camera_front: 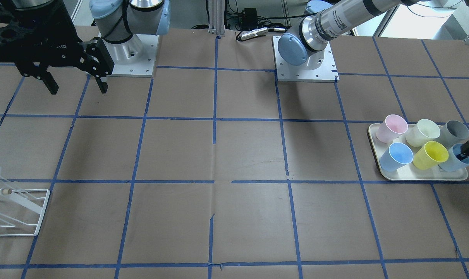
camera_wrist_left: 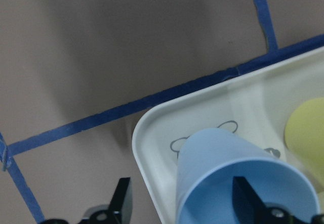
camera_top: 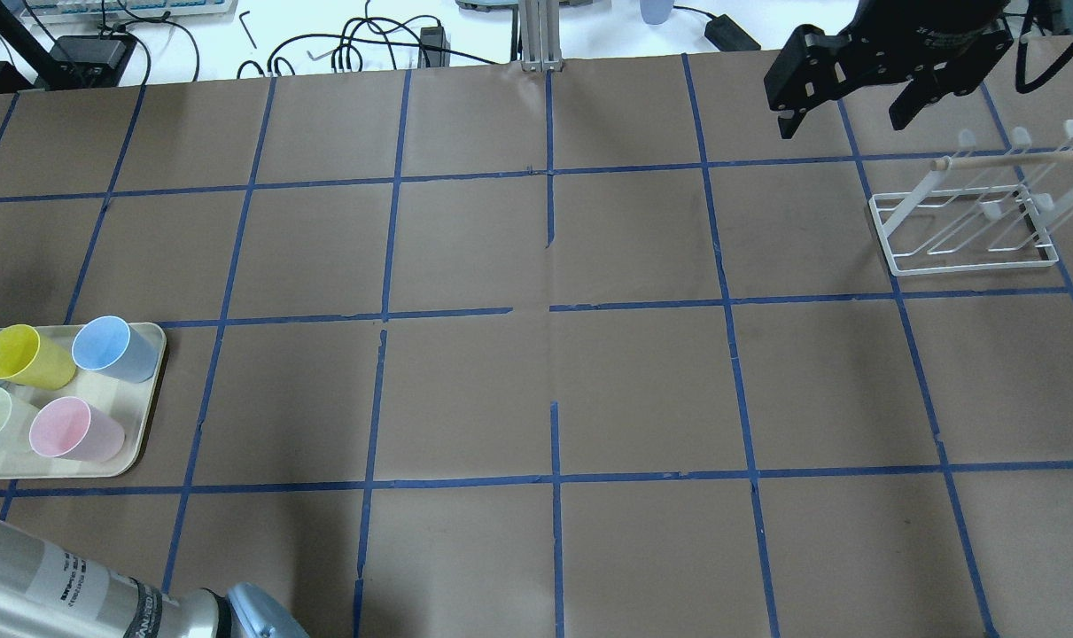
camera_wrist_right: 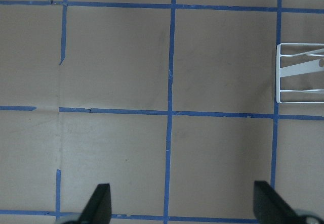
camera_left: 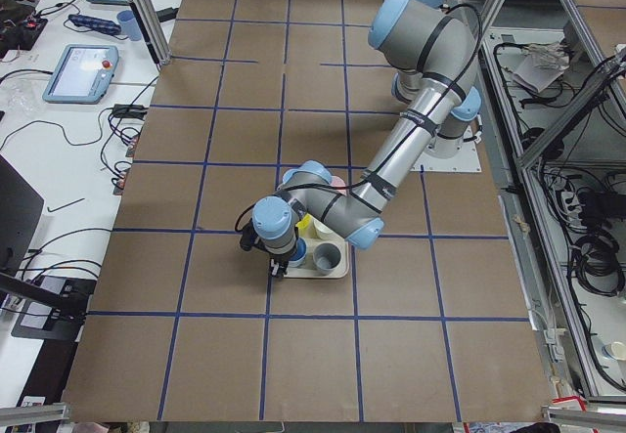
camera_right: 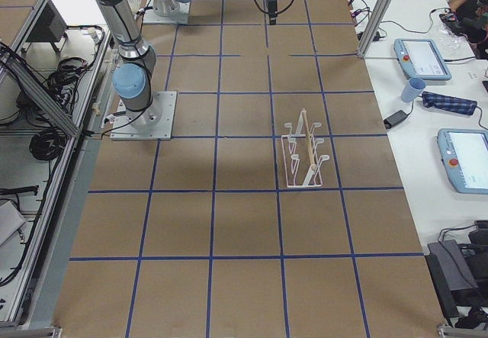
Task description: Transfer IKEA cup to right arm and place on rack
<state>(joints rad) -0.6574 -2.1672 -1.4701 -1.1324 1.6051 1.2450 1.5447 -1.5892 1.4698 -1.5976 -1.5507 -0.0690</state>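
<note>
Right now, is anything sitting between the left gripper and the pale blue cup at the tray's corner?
Nothing visible. The left gripper is open at the IKEA cup, with one finger inside its mouth and the other outside, near the rim of the tray. The yellow cup stands beside it, not between.

You have a brown paper-covered surface [camera_top: 633, 390], marked into squares by blue tape [camera_top: 554, 478]. At its left end a pale tray [camera_front: 412, 177] lies flat, spanning the gap between two tape lines. At the right end, on the side far from the robot, the white wire rack [camera_top: 975, 213] stands. Two metal base plates [camera_front: 139, 68] lie along the robot's edge.
</note>
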